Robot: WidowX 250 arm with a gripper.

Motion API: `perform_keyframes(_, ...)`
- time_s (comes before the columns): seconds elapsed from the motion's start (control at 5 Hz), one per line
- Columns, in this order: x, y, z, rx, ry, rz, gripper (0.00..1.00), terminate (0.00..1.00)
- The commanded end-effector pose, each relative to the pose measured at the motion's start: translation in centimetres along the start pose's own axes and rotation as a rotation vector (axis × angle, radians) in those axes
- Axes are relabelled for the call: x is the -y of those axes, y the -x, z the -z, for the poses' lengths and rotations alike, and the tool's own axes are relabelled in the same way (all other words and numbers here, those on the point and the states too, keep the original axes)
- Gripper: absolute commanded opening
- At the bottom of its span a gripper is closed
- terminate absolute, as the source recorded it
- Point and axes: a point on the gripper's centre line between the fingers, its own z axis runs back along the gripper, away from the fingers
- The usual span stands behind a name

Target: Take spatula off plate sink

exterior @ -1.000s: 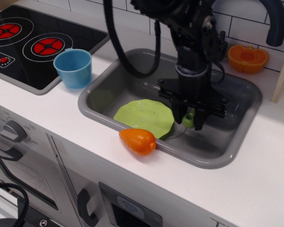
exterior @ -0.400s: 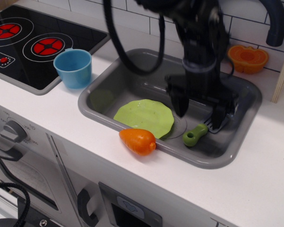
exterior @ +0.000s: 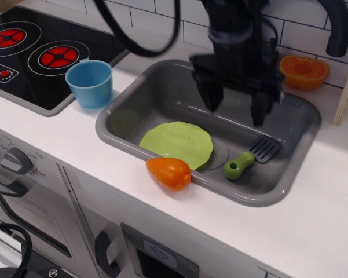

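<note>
The spatula [exterior: 250,157] lies flat on the floor of the grey sink [exterior: 162,92], to the right of the lime-green plate [exterior: 176,143] and apart from it. Its green handle points to the front left and its dark slotted blade to the back right. My gripper [exterior: 233,107] hangs above the sink, over the spatula. Its jaws are wide open and empty.
An orange carrot-like toy [exterior: 169,172] rests on the sink's front rim. A blue cup [exterior: 90,83] stands on the counter left of the sink, next to the black stovetop [exterior: 35,55]. An orange half fruit [exterior: 303,72] lies behind the sink. A dark faucet [exterior: 339,26] stands at the back right.
The gripper let go of the spatula on the sink floor right of the plate, opened wide, and rose upward. The spatula now lies still and fully visible.
</note>
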Motion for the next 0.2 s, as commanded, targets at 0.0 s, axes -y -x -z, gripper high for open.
perform_keyframes(0.0, -0.55, -1.87, -1.57, 0.057, 0.002, 0.004, 1.00, 1.00)
